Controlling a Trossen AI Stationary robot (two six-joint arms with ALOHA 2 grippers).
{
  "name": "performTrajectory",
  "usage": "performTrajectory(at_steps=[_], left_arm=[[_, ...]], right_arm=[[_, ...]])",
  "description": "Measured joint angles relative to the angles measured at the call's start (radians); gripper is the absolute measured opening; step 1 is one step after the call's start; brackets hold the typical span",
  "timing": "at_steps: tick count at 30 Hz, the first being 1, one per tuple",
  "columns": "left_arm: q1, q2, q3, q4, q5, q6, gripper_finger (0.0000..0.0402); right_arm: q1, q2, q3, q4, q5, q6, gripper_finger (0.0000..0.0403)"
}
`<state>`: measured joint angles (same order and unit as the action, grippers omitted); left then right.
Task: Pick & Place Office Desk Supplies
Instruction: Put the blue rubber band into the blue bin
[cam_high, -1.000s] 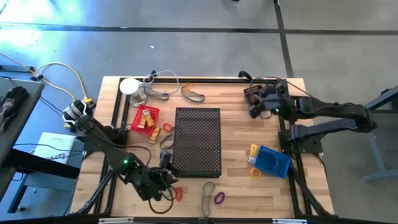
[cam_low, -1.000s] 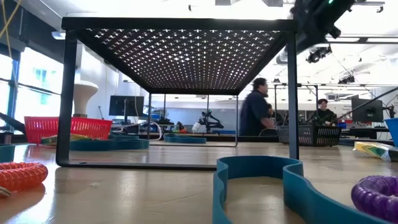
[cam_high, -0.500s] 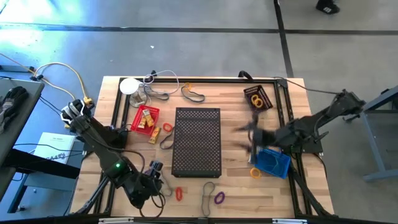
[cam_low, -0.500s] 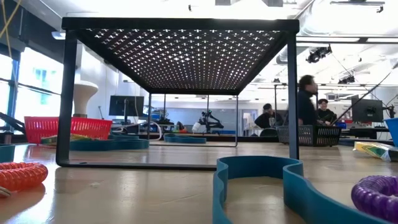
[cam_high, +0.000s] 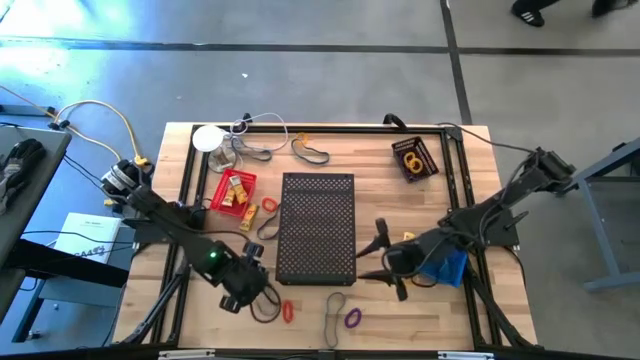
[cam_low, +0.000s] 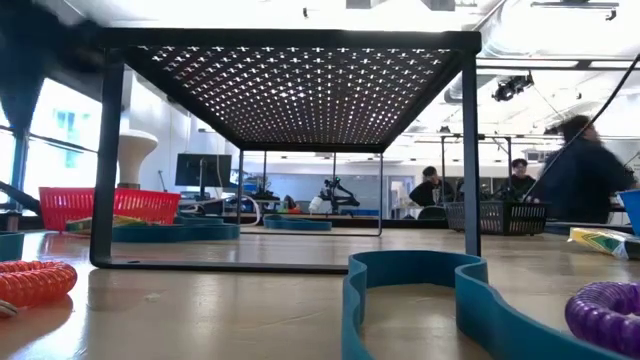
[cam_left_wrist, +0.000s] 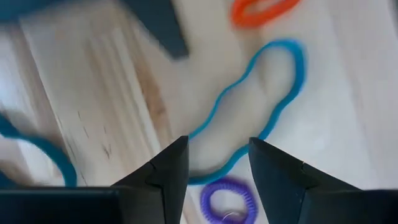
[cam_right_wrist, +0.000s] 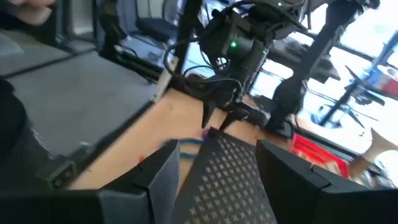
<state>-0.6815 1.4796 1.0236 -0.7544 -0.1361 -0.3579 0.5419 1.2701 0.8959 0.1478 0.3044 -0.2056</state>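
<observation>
From above, my left gripper (cam_high: 250, 285) hangs over the near left of the wooden table (cam_high: 385, 305), just left of the red loop (cam_high: 288, 312), the dark band (cam_high: 334, 310) and the purple loop (cam_high: 352, 319); my right gripper (cam_high: 385, 262) hovers right of the perforated black stand (cam_high: 318, 228), beside the blue basket (cam_high: 445, 262). At table height, the orange-red loop (cam_low: 35, 282) lies near left, the purple loop far right, a blue band (cam_low: 420, 290) between; people move through the room behind. My left wrist shows my fingers (cam_left_wrist: 165, 171) parted with nothing between them, above another blue band. My right wrist shows parted, empty fingers (cam_right_wrist: 158, 177) facing the stand. Descending now, I could snag the band instead of a loop.
</observation>
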Motion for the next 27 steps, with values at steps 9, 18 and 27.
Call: performTrajectory(at_steps=[9, 18, 27], left_arm=[[0.067, 0.0, -0.137, 0.158, 0.033, 0.065, 0.0152], [0.118, -0.001, -0.183, 0.192, 0.061, 0.053, 0.0152], [0.108, -0.001, -0.183, 0.196, 0.055, -0.027, 0.0151]], right_arm=[[-0.023, 0.06, 0.0, 0.0, 0.105, 0.092, 0.0199], [-0.027, 0.118, 0.0, 0.005, -0.024, 0.076, 0.0199], [-0.044, 0.129, 0.0, 0.006, -0.012, 0.079, 0.0199]])
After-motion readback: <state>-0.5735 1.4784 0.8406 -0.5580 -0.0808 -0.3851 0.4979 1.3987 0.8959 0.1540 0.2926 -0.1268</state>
